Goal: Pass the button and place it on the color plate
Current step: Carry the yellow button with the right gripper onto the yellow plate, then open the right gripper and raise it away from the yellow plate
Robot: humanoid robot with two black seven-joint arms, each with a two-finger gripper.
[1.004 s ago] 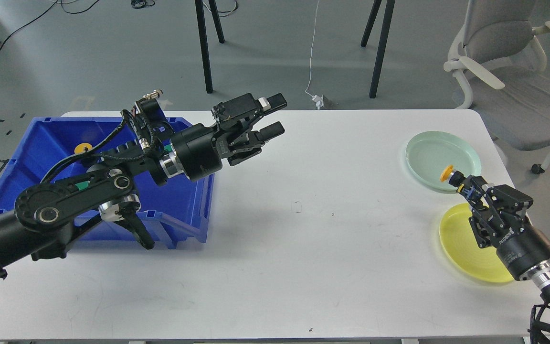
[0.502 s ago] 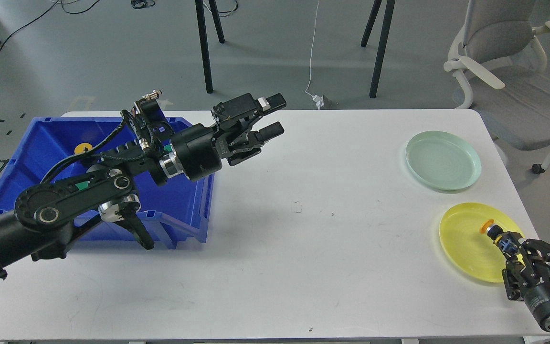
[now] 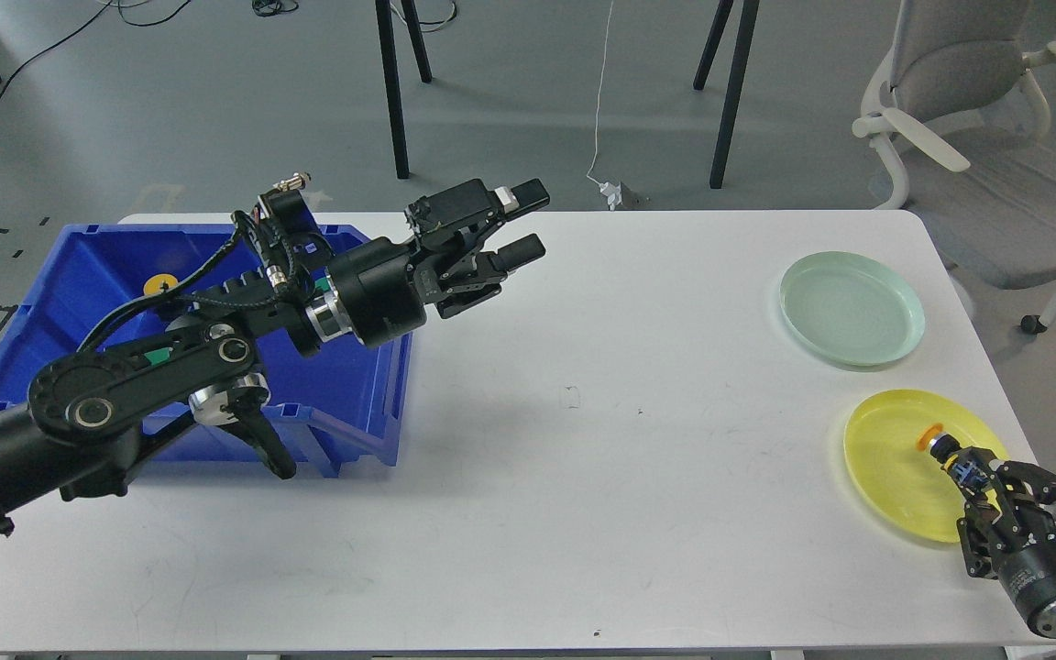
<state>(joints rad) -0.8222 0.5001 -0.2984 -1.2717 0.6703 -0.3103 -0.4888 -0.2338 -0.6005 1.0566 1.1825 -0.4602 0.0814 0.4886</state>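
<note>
Where the yellow plate [image 3: 895, 472] lies near the right front edge of the white surface [image 3: 583, 440], the right hand [image 3: 959, 463] reaches over that plate's right rim from the front. An orange button [image 3: 931, 436] sits at the tip of this hand, above the plate's right half. The fingers are seen small and dark, so whether they are closed on the button or merely touching it cannot be told. Whether the button rests on the plate or is held just above it also cannot be told. Behind the yellow plate, well apart from the hand, lies a pale green plate [image 3: 852, 309] with nothing on it. Far to the left of the yellow plate, the left hand [image 3: 521, 225] hangs above the surface with its two fingers spread wide and nothing between them. Its arm crosses over a blue bin [image 3: 88, 275], inside which a yellow button [image 3: 159, 284] shows near the back wall.
</note>
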